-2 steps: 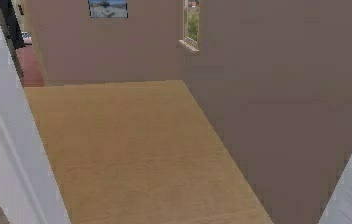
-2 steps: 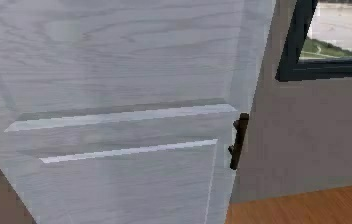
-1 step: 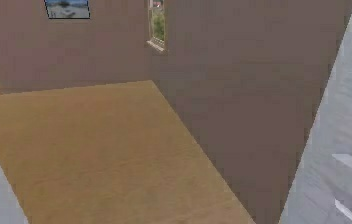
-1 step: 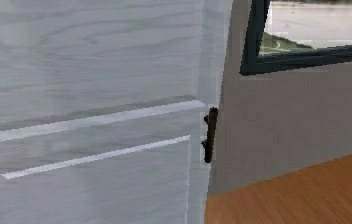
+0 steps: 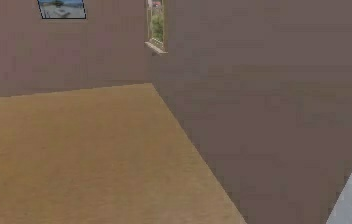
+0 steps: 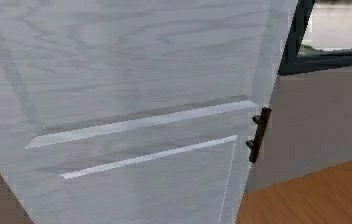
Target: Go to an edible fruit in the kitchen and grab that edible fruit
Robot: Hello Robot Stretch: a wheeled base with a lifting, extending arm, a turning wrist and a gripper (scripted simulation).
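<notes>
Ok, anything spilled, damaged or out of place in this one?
Nothing stands out. The tan floor shows no spill or mark, the wall picture and narrow window look intact, and the white panel door in the arm side view looks sound, its dark handle in place.

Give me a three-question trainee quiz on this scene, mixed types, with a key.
1. True or false: a fruit lies on the floor in the forward view.
2. What hangs on the wall at the forward view's top left? A clock, B picture, C shelf.
3. Fill in: in the arm side view, the dark handle sits on the white ____'s edge.
Key: 1 false; 2 B; 3 door.
</notes>
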